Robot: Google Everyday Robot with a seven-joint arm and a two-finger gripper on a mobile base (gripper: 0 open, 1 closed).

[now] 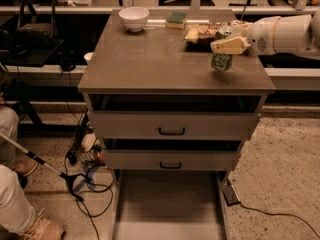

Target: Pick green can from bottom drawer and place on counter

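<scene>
The green can [221, 60] is held upright over the right part of the counter [155, 59], its base at or just above the surface. My gripper [227, 45] comes in from the right on a white arm and is shut on the can's upper part. Its cream fingers [231, 46] wrap the can below its top edge. The bottom drawer [170, 204] stands pulled out below the cabinet, its flat floor bare.
A white bowl [134, 18] stands at the back left of the counter. A green sponge [177, 19] and a snack bag [204, 33] lie at the back. Two drawers with black handles [171, 131] are slightly open. Cables and a person's legs [20, 204] are at the left.
</scene>
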